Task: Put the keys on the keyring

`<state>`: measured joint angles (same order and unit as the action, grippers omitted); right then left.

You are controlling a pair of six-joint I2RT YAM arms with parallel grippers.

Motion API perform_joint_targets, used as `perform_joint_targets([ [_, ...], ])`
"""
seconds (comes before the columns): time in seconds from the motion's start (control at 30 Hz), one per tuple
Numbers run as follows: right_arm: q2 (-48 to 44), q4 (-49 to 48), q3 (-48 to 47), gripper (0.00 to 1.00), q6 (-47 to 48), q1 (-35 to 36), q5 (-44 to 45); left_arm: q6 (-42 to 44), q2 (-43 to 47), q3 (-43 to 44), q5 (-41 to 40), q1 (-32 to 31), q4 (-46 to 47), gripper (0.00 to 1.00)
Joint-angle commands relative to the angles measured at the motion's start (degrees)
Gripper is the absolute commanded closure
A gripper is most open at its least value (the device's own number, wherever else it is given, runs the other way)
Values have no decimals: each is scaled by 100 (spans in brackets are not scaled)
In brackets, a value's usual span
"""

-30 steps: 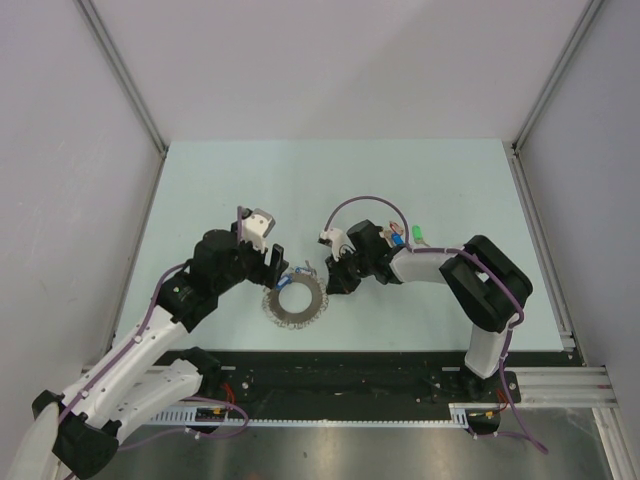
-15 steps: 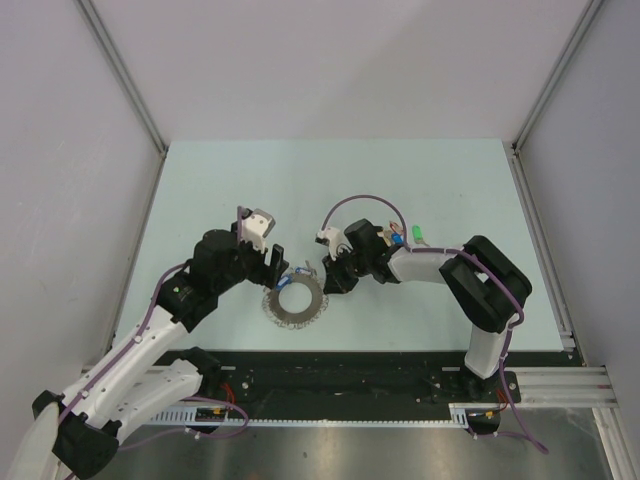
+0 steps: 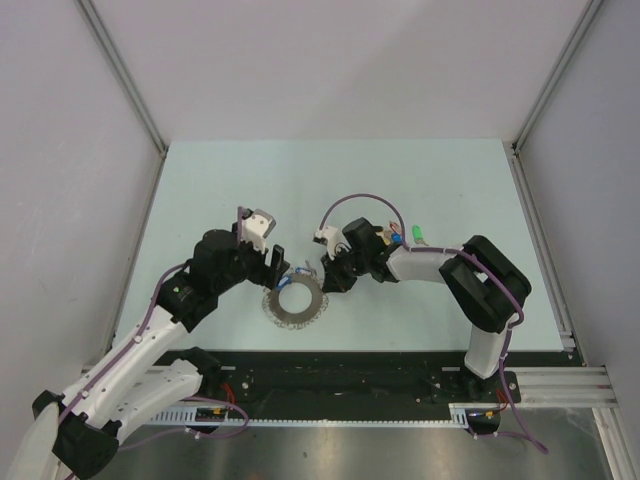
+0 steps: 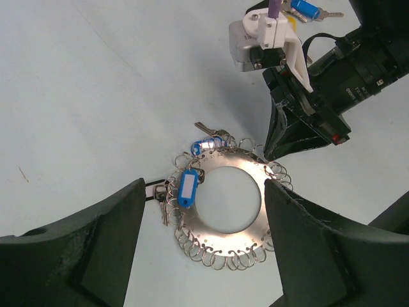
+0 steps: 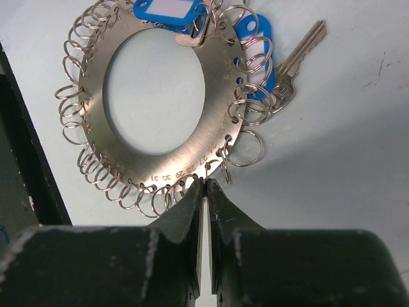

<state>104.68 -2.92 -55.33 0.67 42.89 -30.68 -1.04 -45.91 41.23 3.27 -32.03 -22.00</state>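
Left gripper (image 4: 203, 192) hangs over the ring (image 4: 223, 243), jaws spread wide — right gripper (image 5: 205, 184) low at the ring's rim, jaws all but closed.

Pale table (image 3: 300, 180): keyring (image 4: 214, 235), keys (image 4: 188, 188)

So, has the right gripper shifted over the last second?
Yes, slightly. In the top view the right gripper has edged left, toward the right rim of the keyring, which has stayed put on the table.
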Motion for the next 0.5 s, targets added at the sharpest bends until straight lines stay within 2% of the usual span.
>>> perform_joint_targets([
  [0.0, 52, 89, -224, 93, 153, 61, 26, -2, 82, -45, 139, 74, 161, 20],
  [0.17, 70, 133, -241, 93, 188, 87, 106, -19, 109, -63, 157, 83, 170, 21],
  [0.2, 70, 168, -241, 94, 214, 105, 132, -19, 109, -63, 174, 83, 178, 21],
  [0.23, 61, 177, -250, 99, 232, 96, 158, -37, 126, -63, 183, 92, 187, 21],
  [0.3, 0, 230, -250, 100, 276, 105, 246, -37, 161, -80, 209, 83, 213, 21],
  [0.47, -492, 440, -241, 100, 566, 167, 483, -19, 310, -133, 385, 92, 363, 21],
])
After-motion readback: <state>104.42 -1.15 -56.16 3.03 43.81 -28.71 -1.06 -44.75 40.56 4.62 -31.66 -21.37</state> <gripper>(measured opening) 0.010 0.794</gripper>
